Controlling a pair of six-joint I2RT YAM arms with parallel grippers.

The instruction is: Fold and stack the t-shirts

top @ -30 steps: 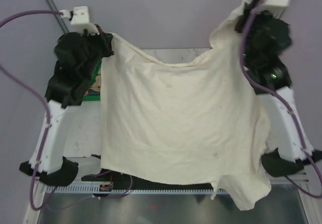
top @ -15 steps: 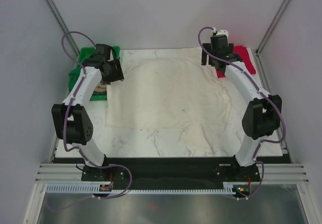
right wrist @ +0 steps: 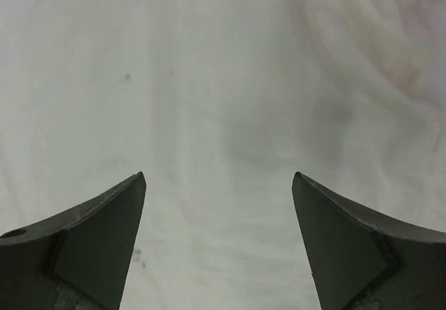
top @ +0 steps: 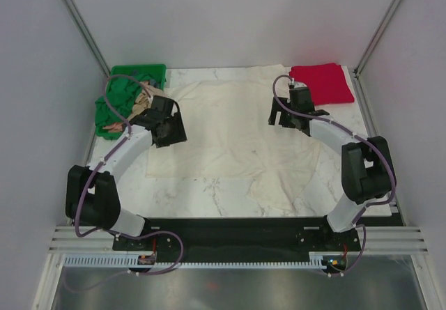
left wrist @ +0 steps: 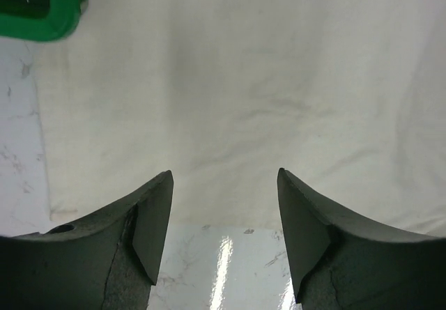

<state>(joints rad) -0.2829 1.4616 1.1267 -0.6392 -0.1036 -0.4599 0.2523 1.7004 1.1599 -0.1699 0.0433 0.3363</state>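
Note:
A large cream-white t-shirt (top: 233,132) lies spread flat over the marble table, with a sleeve trailing toward the near right. My left gripper (top: 173,125) hovers open over its left edge; in the left wrist view the left gripper (left wrist: 224,177) holds nothing, with the cream-white t-shirt (left wrist: 244,101) below and ahead of it. My right gripper (top: 284,115) stands open above the shirt's upper right part. In the right wrist view the right gripper (right wrist: 219,177) is empty over the cream-white t-shirt (right wrist: 209,80). A folded red t-shirt (top: 320,83) rests at the back right.
A green crate (top: 132,74) stands at the back left corner with crumpled tan and dark cloth (top: 143,101) inside; a corner of the crate (left wrist: 49,10) shows in the left wrist view. Bare marble (top: 209,195) lies along the near edge. Frame posts rise at both back corners.
Both grippers, earlier holding the cream shirt high near the camera, have let go and opened. The shirt now lies flat. Both arms have come down low above it.

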